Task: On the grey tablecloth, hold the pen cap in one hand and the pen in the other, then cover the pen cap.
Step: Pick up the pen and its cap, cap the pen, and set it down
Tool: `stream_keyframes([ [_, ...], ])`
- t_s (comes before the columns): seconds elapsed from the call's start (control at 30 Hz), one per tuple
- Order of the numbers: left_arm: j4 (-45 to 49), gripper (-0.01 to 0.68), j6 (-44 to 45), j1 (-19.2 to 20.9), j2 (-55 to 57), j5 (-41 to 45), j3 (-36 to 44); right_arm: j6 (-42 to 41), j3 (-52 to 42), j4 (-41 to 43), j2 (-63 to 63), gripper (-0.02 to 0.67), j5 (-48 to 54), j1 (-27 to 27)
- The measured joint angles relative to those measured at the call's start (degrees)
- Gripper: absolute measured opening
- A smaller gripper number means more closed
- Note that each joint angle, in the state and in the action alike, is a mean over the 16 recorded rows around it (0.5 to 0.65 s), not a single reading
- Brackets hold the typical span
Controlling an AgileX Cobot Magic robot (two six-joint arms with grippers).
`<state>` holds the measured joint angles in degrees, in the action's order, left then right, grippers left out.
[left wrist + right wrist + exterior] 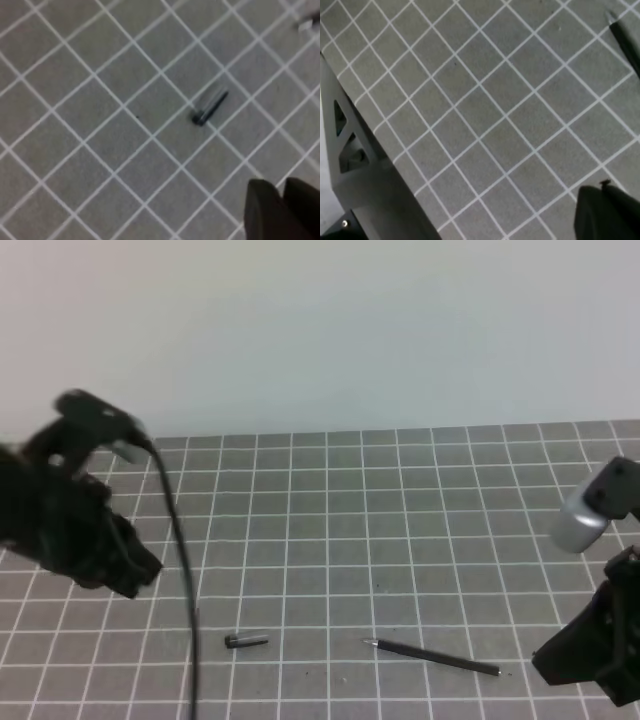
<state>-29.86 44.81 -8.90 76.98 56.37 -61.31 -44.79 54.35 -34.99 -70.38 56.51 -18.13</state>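
Grey tablecloth [400,540] with white grid across all three views. Pen cap [246,641] lying flat near front edge in overhead view, pen [432,656] to its right, well apart, silvery tip pointing toward the cap. Neither touched by anything.

Left wrist view: cap [210,108] sharp enough, diagonal on a grid line, darker end lower left; blurred pale-and-dark bit at top right corner, can't tell what. Left gripper [281,210] only as two dark finger stubs at bottom right, thin gap between, nothing in it; tips blurred, so width hard to judge.

Right wrist view: only a piece of pen [626,40] at top right, cut off. Right gripper [607,215] a dark lump at bottom right, jaws not made out there; closed, empty. Grey metal frame [355,150] on left, seen in no other view.

Overhead: left arm a dark blur at left edge, fingers not made out; right arm sharper at right edge, dark fingers in view.
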Motion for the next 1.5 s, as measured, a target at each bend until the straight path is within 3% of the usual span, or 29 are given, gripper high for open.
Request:
stream_keyframes([
  [0.33, 16.0, 0.26, -1.2, -13.51, 13.51, 0.3, -7.2, 0.15, -0.01, 0.16, -2.52, -0.003, 0.9, -0.85],
  [0.53, 22.13, 0.313, -1.91, -18.81, 20.28, -1.29, -9.48, 0.28, -0.01, 0.12, -2.73, -0.003, 1.38, -0.85],
  [0.73, 24.6, 0.32, -2.13, -20.75, 26.1, -2.47, -10.92, 0.41, -0.01, 0.11, -2.73, -0.003, 1.8, -0.85],
  [1.17, 25.16, 0.313, -2.52, -20.89, 33.85, -4.44, -11.88, 0.41, 0.0, 0.16, -2.78, -0.003, 2.03, -0.85],
  [1.5, 26.78, 0.182, -2.99, -20.89, 34.39, -4.39, -11.9, -0.05, 0.0, 0.61, -2.78, -0.002, 2.01, -0.85],
])
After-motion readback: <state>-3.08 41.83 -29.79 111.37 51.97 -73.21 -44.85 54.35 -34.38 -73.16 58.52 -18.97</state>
